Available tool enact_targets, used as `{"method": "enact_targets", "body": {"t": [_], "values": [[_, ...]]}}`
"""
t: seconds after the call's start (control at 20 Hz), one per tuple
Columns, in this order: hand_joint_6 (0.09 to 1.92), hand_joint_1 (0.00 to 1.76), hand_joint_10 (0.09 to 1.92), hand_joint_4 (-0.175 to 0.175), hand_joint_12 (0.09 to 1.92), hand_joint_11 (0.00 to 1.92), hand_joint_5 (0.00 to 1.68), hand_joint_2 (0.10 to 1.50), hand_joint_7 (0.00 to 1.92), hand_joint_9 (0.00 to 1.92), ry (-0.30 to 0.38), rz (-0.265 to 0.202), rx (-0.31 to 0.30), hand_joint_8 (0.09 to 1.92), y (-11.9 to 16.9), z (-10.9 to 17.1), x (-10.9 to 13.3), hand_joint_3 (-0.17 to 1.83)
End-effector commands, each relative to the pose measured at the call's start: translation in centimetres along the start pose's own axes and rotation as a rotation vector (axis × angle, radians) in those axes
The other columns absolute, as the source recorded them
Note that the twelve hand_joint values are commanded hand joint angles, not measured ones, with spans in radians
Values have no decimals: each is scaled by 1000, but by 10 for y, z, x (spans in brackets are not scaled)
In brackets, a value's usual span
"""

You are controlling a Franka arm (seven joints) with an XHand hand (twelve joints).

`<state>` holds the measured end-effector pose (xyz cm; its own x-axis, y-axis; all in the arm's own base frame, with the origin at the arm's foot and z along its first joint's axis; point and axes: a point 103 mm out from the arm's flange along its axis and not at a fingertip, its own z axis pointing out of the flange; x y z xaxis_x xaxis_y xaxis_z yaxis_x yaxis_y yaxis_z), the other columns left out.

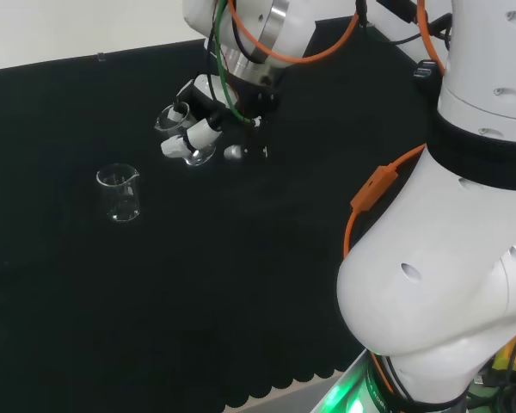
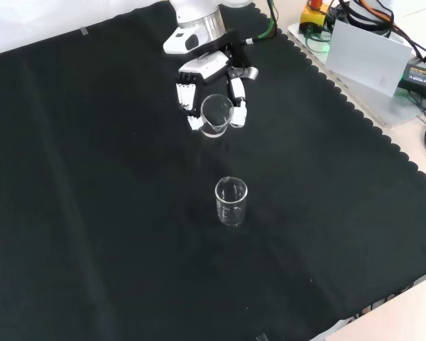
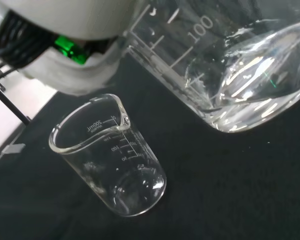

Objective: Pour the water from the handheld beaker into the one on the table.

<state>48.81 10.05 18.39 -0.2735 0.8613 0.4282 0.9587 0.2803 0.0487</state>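
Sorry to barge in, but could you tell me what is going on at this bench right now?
The robot arm's hand has its fingers curled round a clear beaker, held above the black cloth and tipped so its mouth faces the front camera. A second beaker stands upright on the cloth, nearer the front camera, apart from the hand. In the wrist view the held beaker has water in it; the standing one looks empty. No stream is visible between them.
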Motion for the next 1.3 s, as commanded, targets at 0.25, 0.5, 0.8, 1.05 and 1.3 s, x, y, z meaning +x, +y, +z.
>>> {"method": "enact_targets", "body": {"t": [0.25,0.5,0.8,1.05,1.3], "values": [[813,1189,691,-117,770,1279,1232,596,1582,1503,-167,-20,66,712,22,6,25,804],[830,1183,701,-96,774,1285,1225,594,1581,1504,-268,-10,110,725,34,14,37,814],[835,1182,706,-90,775,1289,1224,594,1582,1507,-313,-5,168,731,41,16,36,817],[848,1177,717,-70,771,1292,1221,587,1575,1504,-375,-16,228,749,49,20,41,833],[851,1176,720,-66,771,1294,1221,586,1574,1505,-427,-24,273,752,52,21,43,835]]}}
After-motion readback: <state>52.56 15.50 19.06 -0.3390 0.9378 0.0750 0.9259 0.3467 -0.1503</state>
